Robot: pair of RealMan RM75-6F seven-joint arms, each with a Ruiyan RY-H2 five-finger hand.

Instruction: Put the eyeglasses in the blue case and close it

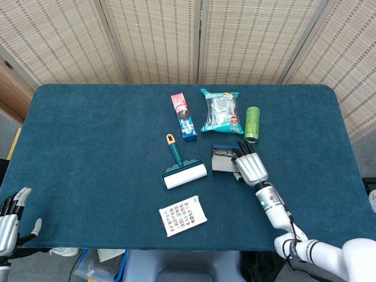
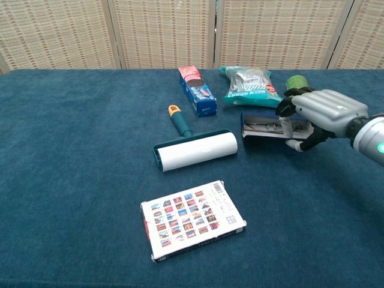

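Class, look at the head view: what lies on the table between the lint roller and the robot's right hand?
The blue case lies there, open, right of the lint roller, with the right hand gripping its right end. The chest view shows the same order.

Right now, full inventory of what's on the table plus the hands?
blue case: 1, blue, open, right of centre, under the right hand
lint roller: 1, white roll with teal handle, centre
card box: 1, white with small pictures, near edge
pink and blue box: 1, far centre
snack bag: 1, teal and silver, far centre-right
green can: 1, lying right of the bag
table: 1, dark blue cloth
left hand: fingers apart, holds nothing, off the near-left corner
right hand: fingers grip the case's right end
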